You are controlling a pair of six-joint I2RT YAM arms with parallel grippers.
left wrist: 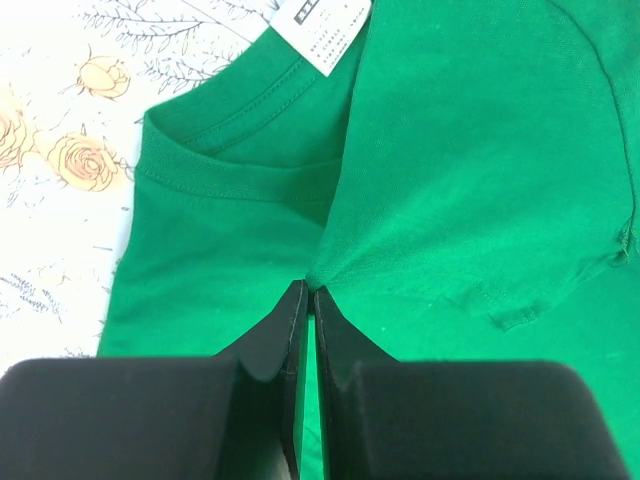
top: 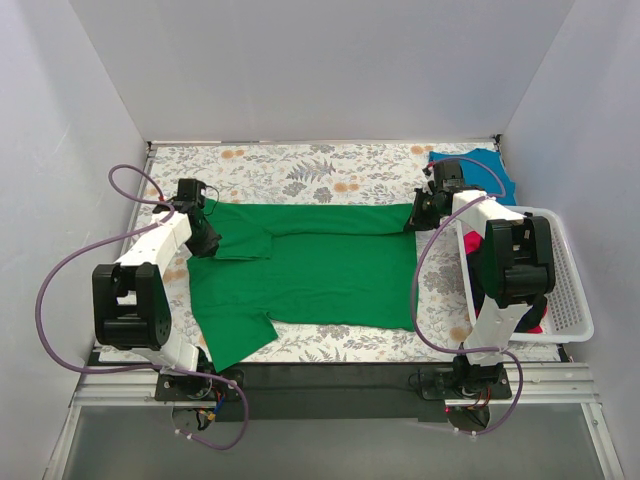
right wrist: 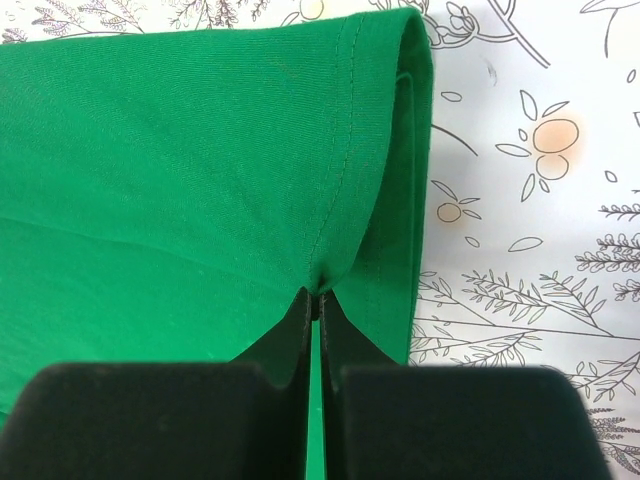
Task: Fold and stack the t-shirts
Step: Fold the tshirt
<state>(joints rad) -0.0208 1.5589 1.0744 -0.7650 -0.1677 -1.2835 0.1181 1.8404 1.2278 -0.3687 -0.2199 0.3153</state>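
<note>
Collar label (left wrist: 322, 32) on green t-shirt (left wrist: 480, 180) shows only from left wrist

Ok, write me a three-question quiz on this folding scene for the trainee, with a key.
1. True or false: the left gripper and the right gripper are both shut on the green t-shirt.
2. Where is the teal-blue shirt? A: under the left arm. B: on the table, at the far right corner, beyond the white basket. C: inside that basket.
3. Fill in: in the left wrist view, the white label sits at the green shirt's ____.
Key: 1 true; 2 B; 3 collar.
</note>
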